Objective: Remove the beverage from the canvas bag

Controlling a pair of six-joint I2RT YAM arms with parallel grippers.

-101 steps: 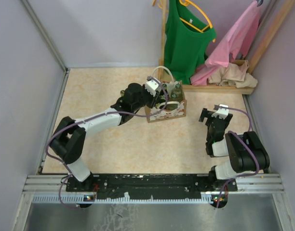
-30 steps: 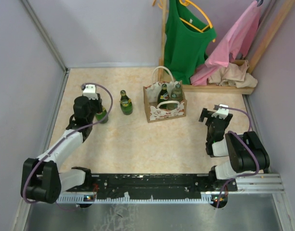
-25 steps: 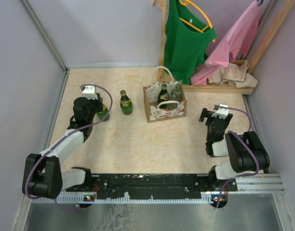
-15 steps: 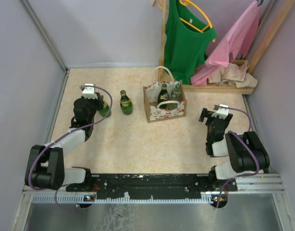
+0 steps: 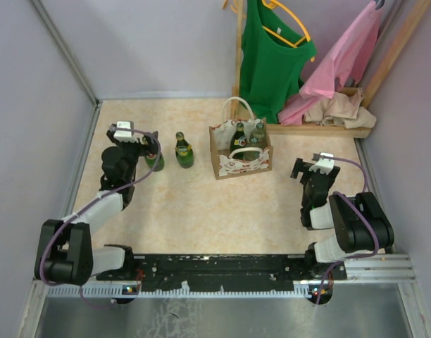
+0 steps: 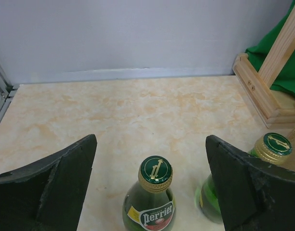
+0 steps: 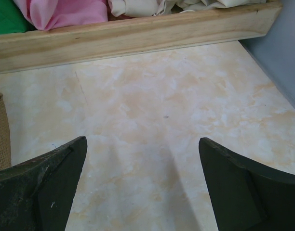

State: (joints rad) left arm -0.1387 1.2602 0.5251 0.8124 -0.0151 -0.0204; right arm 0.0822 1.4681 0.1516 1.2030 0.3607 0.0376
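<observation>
Left tool (image 5: 139, 143) just beside a green bottle (image 5: 154, 161) standing on the bench (image 5: 201, 211). Second green bottle (image 5: 184, 151) to the tool's right, canvas bag (image 5: 241, 162) further right, two bottles (image 5: 238, 138) upright inside. Right tool (image 5: 308, 169) apart from bag.

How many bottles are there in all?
4. On the table stand the Perrier bottle, between the open fingers of the left end effector, and the second bottle just right of it. The dark bottle and the paler bottle stand in the canvas bag. More may hide inside.

light: bright, even, diffuse | shadows: soft, faint | focus: sharp in all views
</observation>
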